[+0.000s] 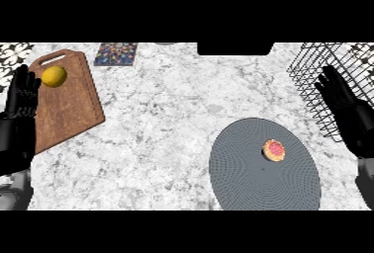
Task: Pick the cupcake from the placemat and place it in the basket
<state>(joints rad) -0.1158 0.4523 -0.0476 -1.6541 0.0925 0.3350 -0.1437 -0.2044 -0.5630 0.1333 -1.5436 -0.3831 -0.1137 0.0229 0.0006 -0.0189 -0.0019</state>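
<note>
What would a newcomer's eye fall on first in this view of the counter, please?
The small cupcake with its pink top stands out on the dark grey placemat at lower right. Next comes the yellow fruit on the wooden cutting board at the left. A black wire basket sits at upper right, and the open left hand and right hand rest at the edges.

Bright, even light covers the counter (pixel 168 123) (marble reads pale).

Left hand (pixel 22 101) at the left edge of the view, open, fingers straight and pointing up. Right hand (pixel 349 113) at the right edge, open too, fingers straight up. Both at rest.
</note>
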